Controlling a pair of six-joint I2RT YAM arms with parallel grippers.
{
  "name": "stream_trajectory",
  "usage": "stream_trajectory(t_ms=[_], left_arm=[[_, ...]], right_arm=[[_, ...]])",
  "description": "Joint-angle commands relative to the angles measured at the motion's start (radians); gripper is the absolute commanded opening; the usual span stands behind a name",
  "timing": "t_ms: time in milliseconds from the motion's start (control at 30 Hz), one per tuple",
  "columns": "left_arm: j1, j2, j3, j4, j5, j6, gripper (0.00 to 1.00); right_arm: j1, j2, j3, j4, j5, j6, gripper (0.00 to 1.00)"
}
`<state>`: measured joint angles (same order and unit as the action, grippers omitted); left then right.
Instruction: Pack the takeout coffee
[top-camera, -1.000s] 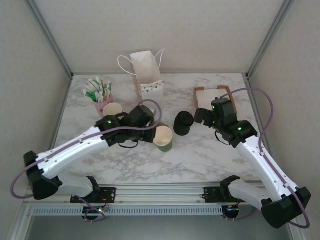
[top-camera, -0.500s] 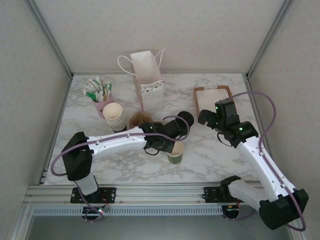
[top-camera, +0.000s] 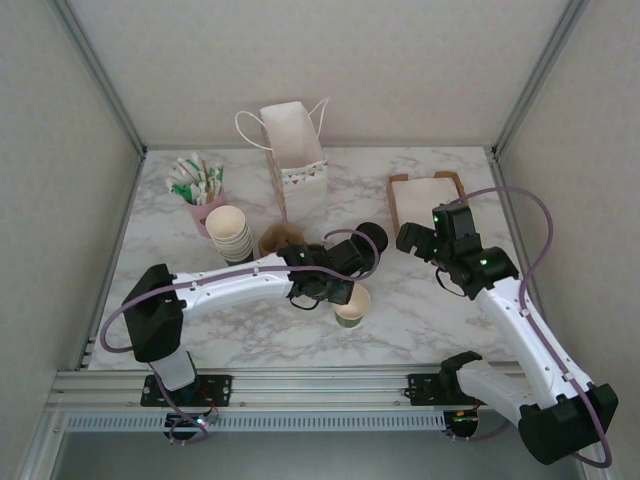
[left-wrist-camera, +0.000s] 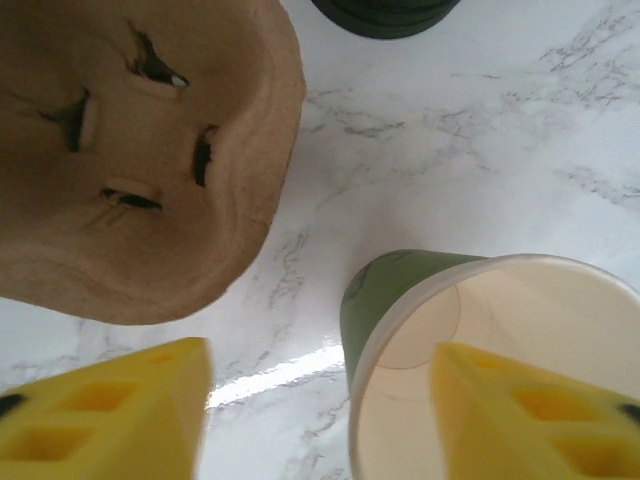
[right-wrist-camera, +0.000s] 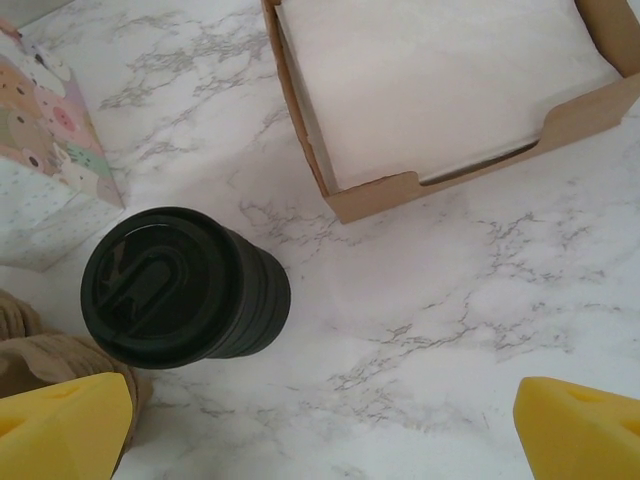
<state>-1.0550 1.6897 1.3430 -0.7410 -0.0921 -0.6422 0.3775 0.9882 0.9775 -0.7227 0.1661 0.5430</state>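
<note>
The lidless olive-green paper cup (left-wrist-camera: 500, 330) stands on the marble surface (left-wrist-camera: 480, 130) directly under the left claw (left-wrist-camera: 330, 400). Its fingers are spread and pinch nothing, and the arm is stretched far across with the wrist down. Lidding looks next: the right claw (right-wrist-camera: 320, 420), wide open, hovers with the squat black cylinder (right-wrist-camera: 175, 285) just ahead and left, and must centre over it.

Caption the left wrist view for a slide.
Left hand open at a lidless green paper cup, brown pulp cup carrier alongside.
</note>
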Motion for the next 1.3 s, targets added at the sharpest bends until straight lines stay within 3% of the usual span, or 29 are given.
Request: stream_trajectory(t_ms=[0,100,367,767,1000,1267], left_arm=[[0.007,-0.118,0.028,-0.030,-0.070,0.018,0.78],[0.037,-0.231,-0.002,0.051,-0.066,0.053,0.99],[0.100,-0.435,-0.192,0.497,-0.111,0.157,1.00],[0.118,-0.397,-0.407,0.899,-0.213,0.289,1.00],[0.156,-0.499,-0.612,1.072,-0.124,0.354,1.00],[0.213,-0.514,-0.680,1.116,0.007,0.331,1.00]], right_arm=[[-0.003,-0.023,0.020,-0.013,-0.064,-0.061,0.99],[-0.004,-0.022,0.058,-0.053,-0.101,-0.089,0.99],[-0.005,-0.054,0.121,-0.107,-0.191,-0.124,0.99],[-0.003,-0.024,0.144,-0.089,-0.230,-0.058,0.99],[-0.006,0.128,0.194,-0.116,-0.344,-0.091,0.99],[-0.006,0.288,0.234,-0.115,-0.409,-0.080,0.99]])
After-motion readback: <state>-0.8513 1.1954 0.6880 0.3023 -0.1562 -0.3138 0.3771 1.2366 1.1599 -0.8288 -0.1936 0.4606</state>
